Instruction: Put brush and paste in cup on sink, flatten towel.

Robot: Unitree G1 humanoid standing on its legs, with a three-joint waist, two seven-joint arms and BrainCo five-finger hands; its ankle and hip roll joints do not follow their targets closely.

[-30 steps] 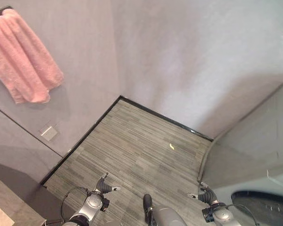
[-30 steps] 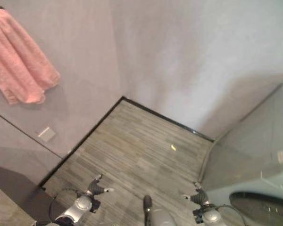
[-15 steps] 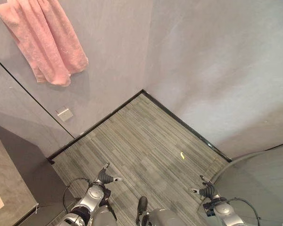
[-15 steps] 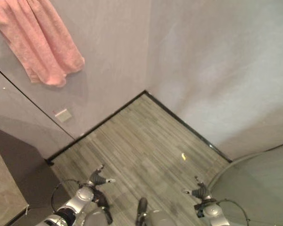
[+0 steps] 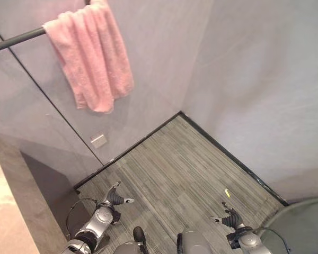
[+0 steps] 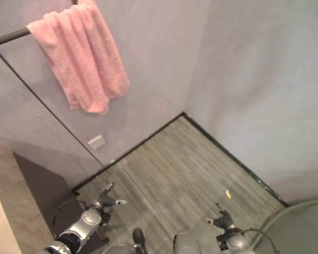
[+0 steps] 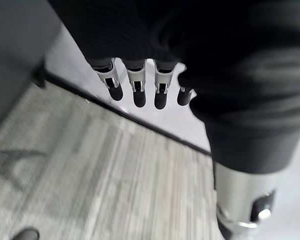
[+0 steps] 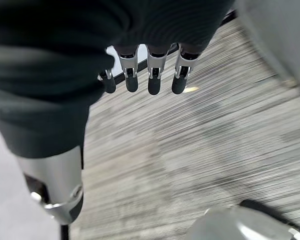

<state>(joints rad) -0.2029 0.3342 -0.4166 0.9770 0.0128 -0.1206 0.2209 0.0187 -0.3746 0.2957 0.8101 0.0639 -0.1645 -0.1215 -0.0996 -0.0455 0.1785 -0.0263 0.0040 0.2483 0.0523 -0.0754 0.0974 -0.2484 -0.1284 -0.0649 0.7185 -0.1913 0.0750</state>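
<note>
A pink towel hangs bunched and crooked over a dark rail on the grey wall at the upper left. My left hand hangs low at the bottom left over the striped floor, fingers straight and relaxed, holding nothing. My right hand hangs low at the bottom right, fingers likewise relaxed and empty. Both hands are far below the towel.
A grey counter edge runs along the left side. A small white wall plate sits under the towel. A yellow scrap lies on the floor. A curved grey rim fills the bottom right corner.
The camera has swung left: towel and rail now sit further right and lower in the picture, and the grey unit on the right has slid out. Both hands stay hanging low.
</note>
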